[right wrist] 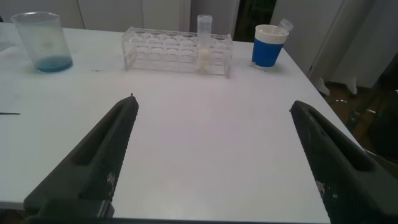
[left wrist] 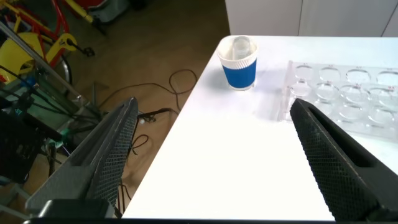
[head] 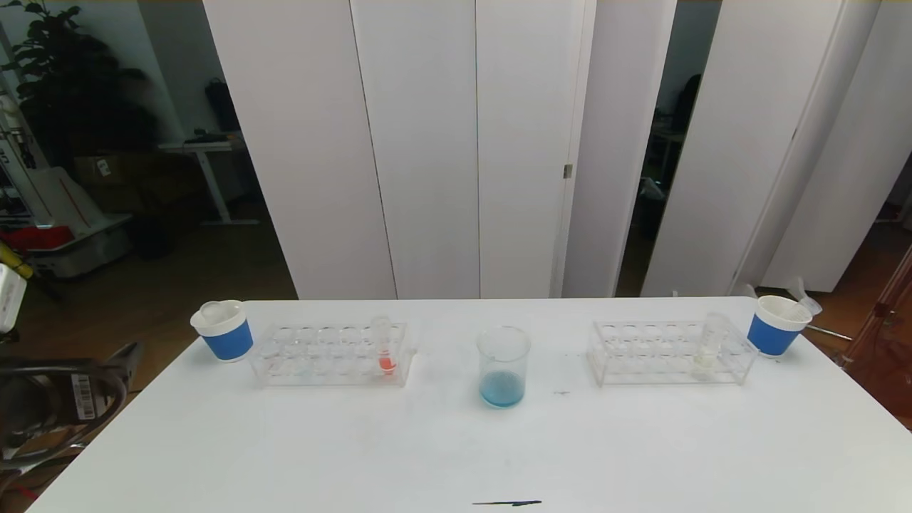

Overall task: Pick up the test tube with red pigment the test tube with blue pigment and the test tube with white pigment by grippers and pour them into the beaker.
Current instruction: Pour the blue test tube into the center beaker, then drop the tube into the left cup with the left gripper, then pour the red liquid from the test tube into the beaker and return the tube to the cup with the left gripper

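The clear beaker point(head: 503, 367) stands mid-table with blue liquid in its bottom; it also shows in the right wrist view point(right wrist: 43, 42). The tube with red pigment point(head: 384, 345) stands upright in the left rack point(head: 313, 356). The tube with white pigment point(head: 709, 347) stands upright in the right rack point(head: 641, 353), also seen in the right wrist view point(right wrist: 204, 43). No tube with a blue bottom shows. My left gripper point(left wrist: 214, 102) is open and empty by the table's left edge point(head: 117, 360). My right gripper point(right wrist: 214, 102) is open and empty over the table's near right part.
A white cup with a blue band point(head: 223, 329) stands left of the left rack, with a clear object inside point(left wrist: 239, 45). A second such cup point(head: 778, 325) stands right of the right rack, a clear object sticking out. A dark mark point(head: 507, 503) lies at the front edge.
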You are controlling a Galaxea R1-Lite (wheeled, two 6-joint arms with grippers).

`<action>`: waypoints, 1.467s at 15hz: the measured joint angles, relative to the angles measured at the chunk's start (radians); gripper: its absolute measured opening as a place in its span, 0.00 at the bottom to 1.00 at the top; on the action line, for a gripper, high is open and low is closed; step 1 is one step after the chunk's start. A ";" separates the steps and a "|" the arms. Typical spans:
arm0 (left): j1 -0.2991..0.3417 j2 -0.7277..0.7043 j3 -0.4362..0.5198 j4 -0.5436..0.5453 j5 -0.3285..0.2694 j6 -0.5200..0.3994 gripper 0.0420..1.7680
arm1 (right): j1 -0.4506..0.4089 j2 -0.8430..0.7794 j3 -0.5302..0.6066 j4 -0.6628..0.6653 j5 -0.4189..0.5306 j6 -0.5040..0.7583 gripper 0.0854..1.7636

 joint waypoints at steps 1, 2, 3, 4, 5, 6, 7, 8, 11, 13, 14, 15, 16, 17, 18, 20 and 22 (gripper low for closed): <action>-0.001 -0.079 0.021 0.085 -0.015 -0.002 0.99 | 0.000 0.000 0.000 0.000 0.000 0.001 0.99; -0.002 -0.174 0.037 0.189 -0.028 -0.009 0.99 | 0.000 0.000 0.000 0.000 0.000 0.001 0.99; -0.002 -0.266 0.048 0.290 -0.039 -0.017 0.99 | 0.000 0.000 0.000 0.000 0.000 0.001 0.99; -0.002 -0.361 0.054 0.392 -0.047 -0.024 0.99 | 0.000 0.000 0.000 0.000 0.000 0.000 0.99; -0.002 -0.466 0.057 0.502 -0.056 -0.029 0.99 | 0.000 0.000 0.000 0.000 0.000 0.000 0.99; -0.003 -0.561 0.059 0.596 -0.068 -0.034 0.99 | 0.000 0.000 0.000 0.000 0.000 0.000 0.99; -0.003 -0.653 0.061 0.679 -0.087 -0.039 0.99 | 0.000 0.000 0.000 0.000 0.000 0.000 0.99; -0.005 -0.743 0.065 0.750 -0.111 -0.044 0.99 | 0.000 0.000 0.000 0.000 0.000 0.001 0.99; -0.035 -0.956 0.094 0.814 -0.228 -0.051 0.99 | 0.000 0.000 0.000 0.000 0.000 0.000 0.99; -0.047 -1.064 0.153 0.819 -0.346 -0.060 0.99 | 0.000 0.000 0.000 0.000 0.000 0.000 0.99; -0.050 -1.100 0.191 0.811 -0.366 -0.069 0.99 | 0.000 0.000 0.000 0.000 0.000 0.000 0.99; -0.051 -1.122 0.223 0.792 -0.373 -0.072 0.99 | 0.000 0.000 0.000 0.000 0.000 0.000 0.99; -0.052 -1.137 0.258 0.757 -0.377 -0.073 0.99 | 0.000 0.000 0.000 0.000 0.000 0.001 0.99; -0.053 -1.148 0.293 0.692 -0.386 -0.079 0.99 | 0.000 0.000 0.000 0.000 0.000 0.001 0.99; -0.053 -1.156 0.328 0.637 -0.399 -0.094 0.99 | 0.000 0.000 0.000 0.000 0.000 0.000 0.99; -0.053 -1.161 0.388 0.530 -0.415 -0.117 0.99 | 0.000 0.000 0.000 0.000 0.000 0.000 0.99; -0.053 -1.164 0.409 0.524 -0.415 -0.132 0.99 | 0.000 0.000 0.000 0.000 0.000 0.001 0.99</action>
